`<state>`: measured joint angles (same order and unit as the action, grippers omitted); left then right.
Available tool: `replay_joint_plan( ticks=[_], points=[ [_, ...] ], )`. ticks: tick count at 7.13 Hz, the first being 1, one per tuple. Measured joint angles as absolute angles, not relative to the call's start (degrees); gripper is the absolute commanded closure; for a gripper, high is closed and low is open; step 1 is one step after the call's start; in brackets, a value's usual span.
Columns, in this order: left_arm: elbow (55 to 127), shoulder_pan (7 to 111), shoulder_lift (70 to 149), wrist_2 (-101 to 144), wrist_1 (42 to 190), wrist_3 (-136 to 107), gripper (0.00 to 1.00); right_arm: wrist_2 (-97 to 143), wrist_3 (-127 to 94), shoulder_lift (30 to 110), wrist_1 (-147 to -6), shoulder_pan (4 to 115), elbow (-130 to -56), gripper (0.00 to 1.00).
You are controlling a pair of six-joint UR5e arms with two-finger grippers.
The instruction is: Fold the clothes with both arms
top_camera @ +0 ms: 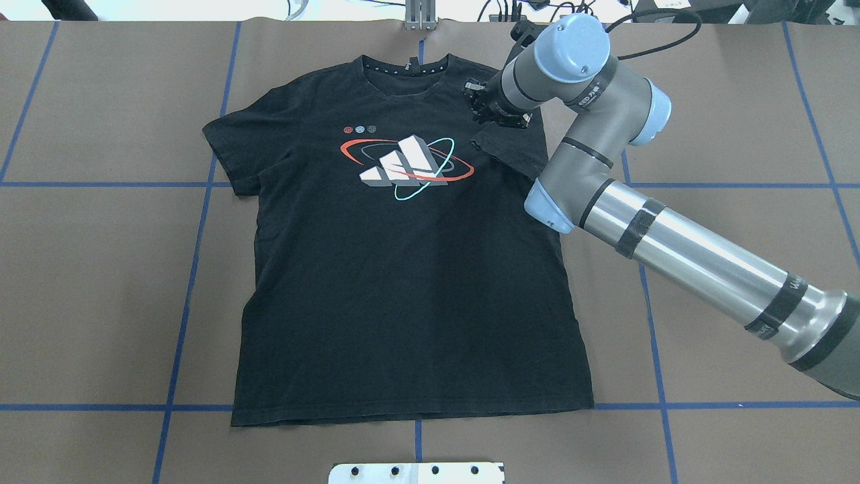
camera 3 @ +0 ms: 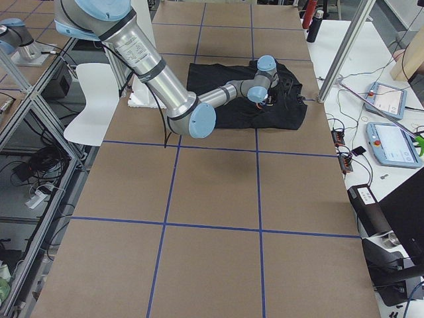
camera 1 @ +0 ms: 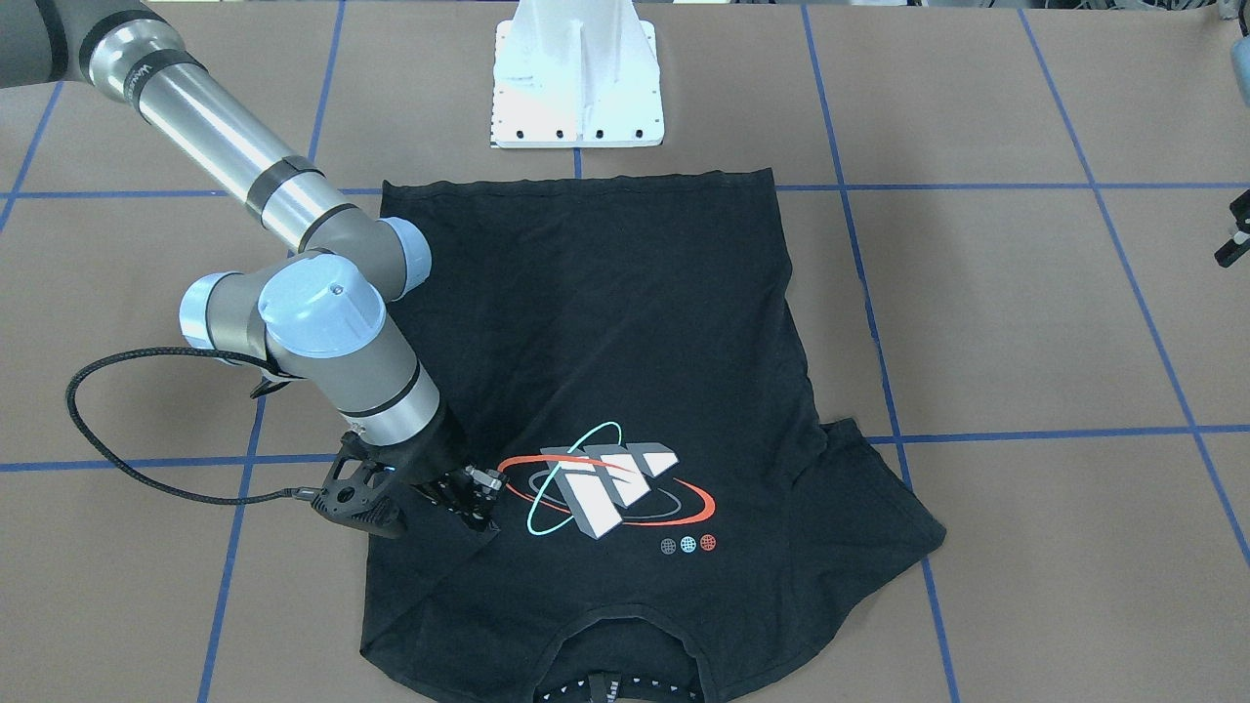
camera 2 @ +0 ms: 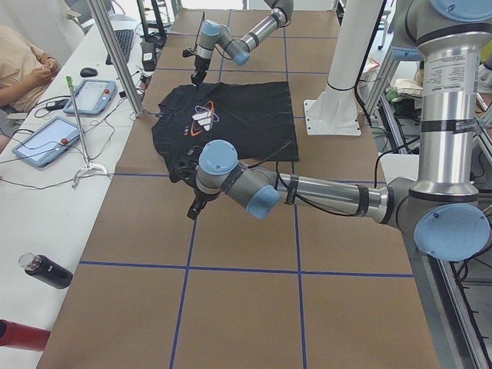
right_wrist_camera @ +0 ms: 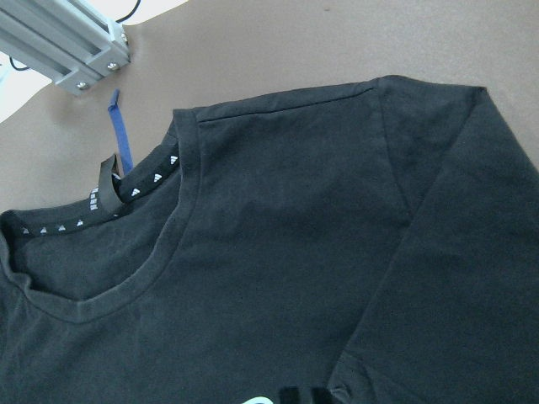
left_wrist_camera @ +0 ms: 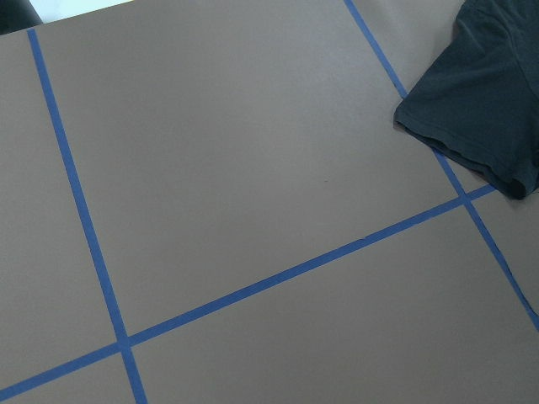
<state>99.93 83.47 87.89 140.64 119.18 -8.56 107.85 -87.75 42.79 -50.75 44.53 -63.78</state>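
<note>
Black short-sleeved cotton T-shirt (top_camera: 403,282) lies flat, logo up, centre of overhead view. Right gripper (top_camera: 484,107) is at its upper-right shoulder, left gripper (camera 2: 195,204) off the cloth; the right is almost closed; can't tell the left's opening. Likely light, limp, crease-prone: pinch sleeve hem or shoulder seam.

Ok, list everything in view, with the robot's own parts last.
T-shirt: one, black, logo up, flat mid-table.
Table: one, brown with a blue tape grid.
Pedestal: one, white, by the shirt's hem.
Tablets: two, light-blue cases, side bench.
Bottle: one, black, side bench.
Person: one, beige top, at the bench.
Right arm: one, grey with light-blue caps, reaching over the shirt.
Right end effector: one, black, at the shirt's shoulder, almost closed.
Left arm: one, same colours.
Left end effector: one, black, beside a sleeve, state unclear.
</note>
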Motion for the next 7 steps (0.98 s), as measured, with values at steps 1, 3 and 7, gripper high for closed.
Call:
replay_joint_plan(
  ticks=[1, 3, 7],
  points=[
    [99.07, 81.65, 89.79, 140.54, 120.97, -11.80, 0.00, 106.85, -88.32, 43.20, -50.82, 43.77, -64.85, 0.00],
    [93.89, 77.39, 95.62, 139.91, 128.39, -21.46, 0.00, 106.92, -88.65, 49.58, -50.99, 42.23, -73.86, 0.00],
    [76.80, 67.12, 112.02, 136.06, 133.08, -32.58, 0.06, 111.73, -89.23, 66.47, -50.99, 41.57, -96.44, 0.00]
  ],
)
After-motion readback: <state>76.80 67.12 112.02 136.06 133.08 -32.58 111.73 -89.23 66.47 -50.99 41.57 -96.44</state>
